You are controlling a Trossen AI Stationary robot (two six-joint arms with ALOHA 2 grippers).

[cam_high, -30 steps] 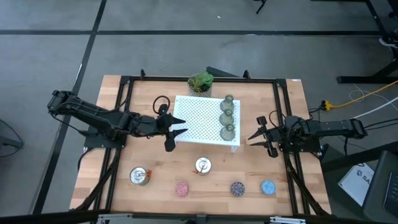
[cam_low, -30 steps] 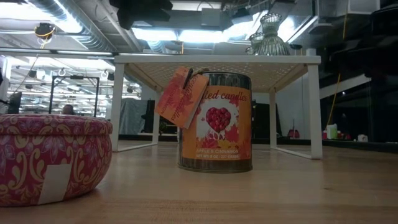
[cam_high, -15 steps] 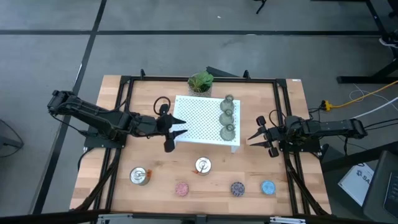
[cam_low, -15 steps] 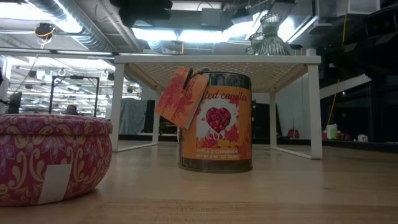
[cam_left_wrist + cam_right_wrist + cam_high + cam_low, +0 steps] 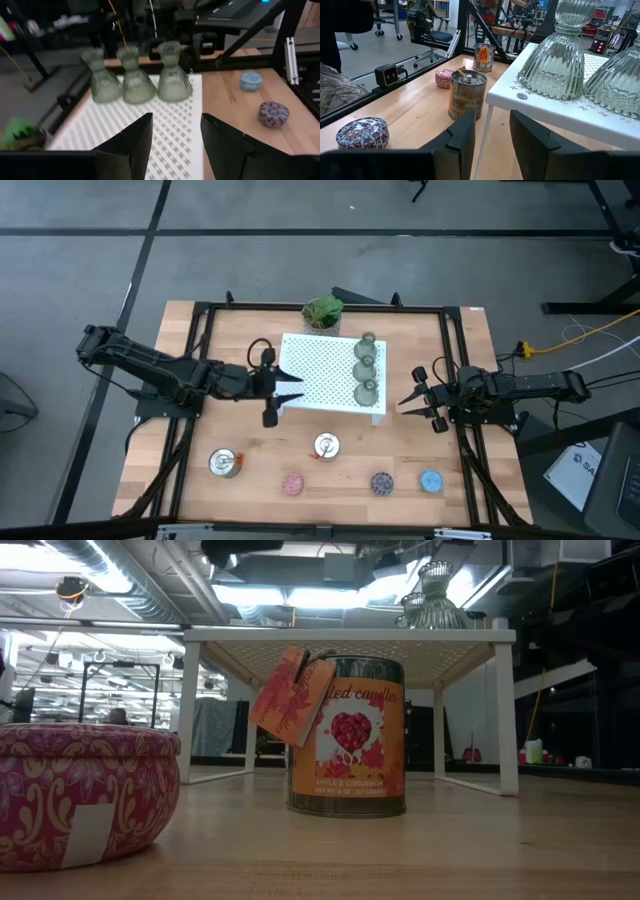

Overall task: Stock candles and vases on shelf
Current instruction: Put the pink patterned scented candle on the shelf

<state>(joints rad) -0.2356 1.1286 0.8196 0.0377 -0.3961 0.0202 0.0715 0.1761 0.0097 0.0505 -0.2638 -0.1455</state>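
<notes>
The white perforated shelf [image 5: 325, 375] stands mid-table on its short legs. Three olive-green vases [image 5: 366, 365] stand in a row along its right side, upright on their bases [image 5: 135, 82]. Five candles sit on the wood near the front edge: two silver tins [image 5: 224, 463] [image 5: 326, 446], a pink one [image 5: 292, 482], a dark blue-purple one [image 5: 382, 481] and a light blue one [image 5: 431, 480]. My left gripper [image 5: 292, 386] hovers open over the shelf's left edge [image 5: 172, 135]. My right gripper [image 5: 408, 402] hangs open just right of the shelf [image 5: 492, 132]. Neither has anything between its fingers.
A leafy potted plant [image 5: 322, 310] stands behind the shelf at the far edge. A black frame [image 5: 200, 310] borders the tabletop on all sides. Bare wood lies between the shelf's front and the candle row, and under the shelf [image 5: 350, 637].
My left gripper has rolled a little about the line it points along, staying in place over the shelf's left edge. The vases and candles have not moved.
</notes>
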